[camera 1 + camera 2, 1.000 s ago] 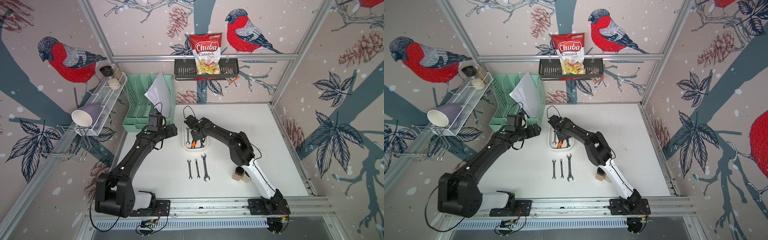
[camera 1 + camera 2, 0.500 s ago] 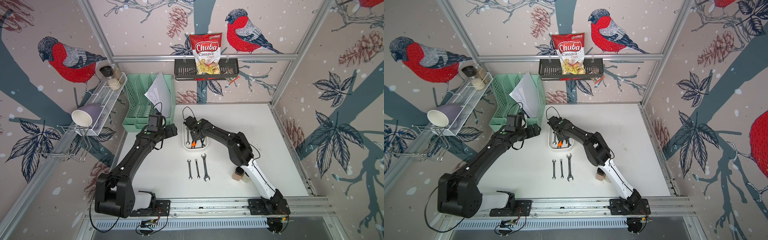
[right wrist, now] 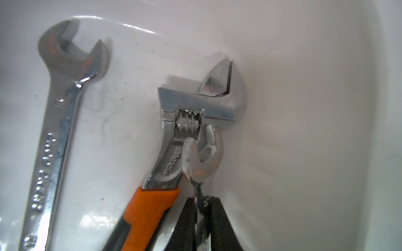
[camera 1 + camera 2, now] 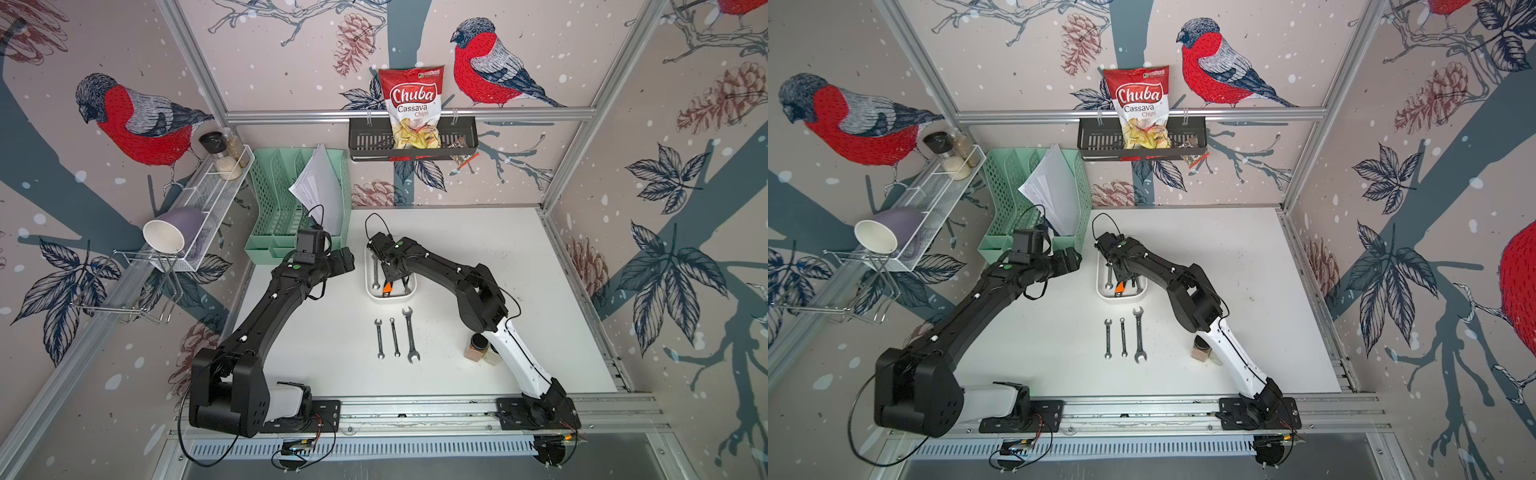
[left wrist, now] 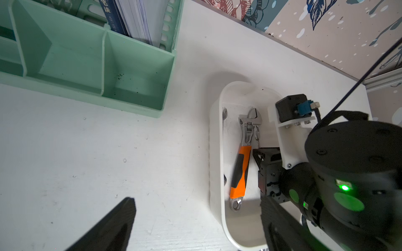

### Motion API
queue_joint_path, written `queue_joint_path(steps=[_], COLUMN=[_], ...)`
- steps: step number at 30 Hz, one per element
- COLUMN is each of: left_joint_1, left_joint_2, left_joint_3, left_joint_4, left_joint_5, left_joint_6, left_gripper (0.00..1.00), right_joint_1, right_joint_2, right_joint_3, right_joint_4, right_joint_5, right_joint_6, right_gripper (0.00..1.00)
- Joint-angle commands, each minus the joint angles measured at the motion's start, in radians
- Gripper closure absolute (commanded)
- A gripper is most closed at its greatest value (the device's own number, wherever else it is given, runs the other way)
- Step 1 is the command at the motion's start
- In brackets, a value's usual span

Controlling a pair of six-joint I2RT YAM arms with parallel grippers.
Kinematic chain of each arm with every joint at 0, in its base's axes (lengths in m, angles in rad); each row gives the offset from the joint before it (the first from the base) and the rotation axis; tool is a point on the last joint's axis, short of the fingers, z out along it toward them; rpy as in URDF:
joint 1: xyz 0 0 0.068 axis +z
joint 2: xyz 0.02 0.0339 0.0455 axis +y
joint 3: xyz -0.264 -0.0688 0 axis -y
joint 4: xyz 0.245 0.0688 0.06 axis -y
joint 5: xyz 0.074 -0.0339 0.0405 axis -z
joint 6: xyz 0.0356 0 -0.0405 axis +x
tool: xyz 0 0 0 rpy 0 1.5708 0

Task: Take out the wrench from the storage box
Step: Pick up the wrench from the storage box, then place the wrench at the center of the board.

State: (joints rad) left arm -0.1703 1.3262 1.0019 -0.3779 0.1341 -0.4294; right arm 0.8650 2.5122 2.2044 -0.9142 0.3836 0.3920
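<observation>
The white storage box [image 4: 390, 298] [image 4: 1121, 300] sits mid-table. Inside lie an orange-handled adjustable wrench [image 3: 195, 104] [image 5: 241, 167], a large open-end wrench [image 3: 61, 121] and a small open-end wrench [image 3: 202, 156]. My right gripper [image 3: 201, 200] [image 4: 395, 276] reaches down into the box and is shut on the small wrench's thin shank, beside the orange handle. My left gripper [image 5: 196, 202] [image 4: 347, 259] is open and holds nothing. It hovers at the box's left side. One finger [image 5: 113, 223] is over the table, and the other is over the box.
Three wrenches [image 4: 394, 337] lie side by side on the table in front of the box. A spice jar [image 4: 478, 347] stands by the right arm's lower link. The mint-green organizer [image 4: 291, 216] is at the back left. A black basket [image 4: 411, 141] hangs on the back wall.
My right gripper has closed on the small wrench's shank inside the box. The left arm has stayed still.
</observation>
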Motion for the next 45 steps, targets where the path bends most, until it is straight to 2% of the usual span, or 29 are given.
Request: queue_joint_path(steps=[1, 18, 24, 31, 33, 39, 45], left_joint_1=[0.003, 0.003, 0.003, 0.003, 0.003, 0.003, 0.002], left_joint_2=[-0.009, -0.017, -0.019, -0.025, -0.028, -0.027, -0.025], left_joint_3=[0.001, 0.001, 0.001, 0.001, 0.001, -0.020, -0.020], left_joint_4=[0.023, 0.023, 0.022, 0.023, 0.024, 0.029, 0.032], left_joint_5=[0.006, -0.006, -0.013, -0.021, -0.022, -0.012, -0.004], left_joint_6=[0.008, 0.010, 0.011, 0.011, 0.011, 0.010, 0.010], left_gripper=[0.06, 0.06, 0.06, 0.06, 0.06, 0.06, 0.06], right_joint_1=[0.005, 0.014, 0.015, -0.002, -0.015, -0.098, -0.214], right_joint_2=[-0.010, -0.048, -0.100, -0.218, -0.279, -0.509, -0.545], right_joint_3=[0.014, 0.048, 0.137, 0.127, 0.049, -0.330, -0.526], right_joint_4=[-0.045, -0.023, -0.014, -0.024, -0.005, 0.173, 0.302], right_joint_5=[0.032, 0.049, 0.043, 0.028, 0.026, -0.057, -0.212], right_joint_6=[-0.002, -0.012, -0.030, -0.024, -0.017, 0.005, -0.034], right_gripper=[1.00, 1.00, 1.00, 1.00, 1.00, 1.00, 1.00])
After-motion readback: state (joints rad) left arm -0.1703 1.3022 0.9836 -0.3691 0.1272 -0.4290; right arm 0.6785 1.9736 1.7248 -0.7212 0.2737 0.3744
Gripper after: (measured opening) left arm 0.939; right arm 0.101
